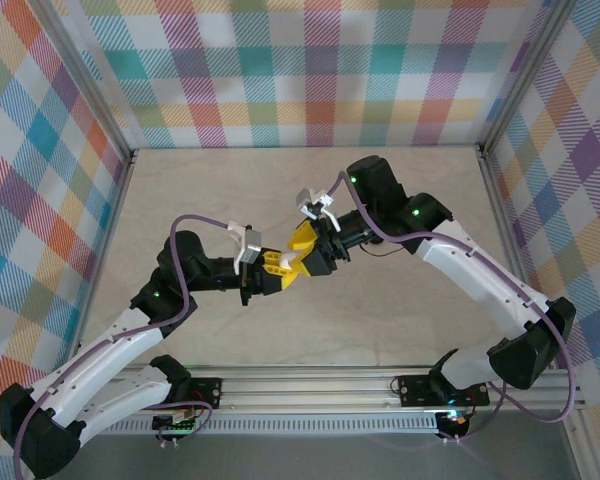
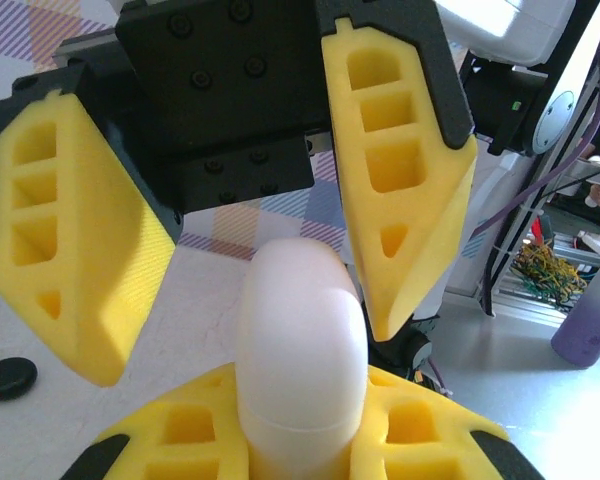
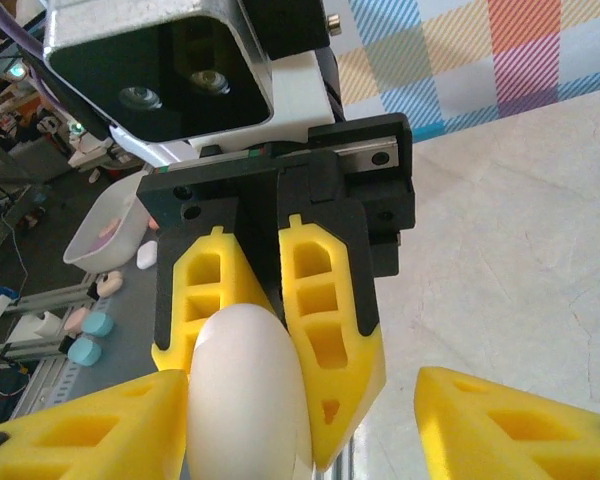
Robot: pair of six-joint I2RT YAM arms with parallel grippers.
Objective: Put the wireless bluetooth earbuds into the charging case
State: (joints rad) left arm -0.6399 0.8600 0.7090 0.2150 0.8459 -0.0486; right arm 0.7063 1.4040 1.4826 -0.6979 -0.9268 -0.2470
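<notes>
Top: left gripper (image 1: 276, 270) and right gripper (image 1: 300, 255) were tip to tip over the table's (image 1: 230, 200) middle | Left wrist: left clenched on white case (image 2: 300, 340); right's fingers (image 2: 400, 170) spread either side | Right wrist: same grasp; I judged right should close squarely on the case's free end, left holding firm.

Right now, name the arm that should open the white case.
Right. The left gripper is shut on the white case, holding its lower end. The right gripper is open, fingers either side of the case's free upper end, so it can probably pry it open.
</notes>
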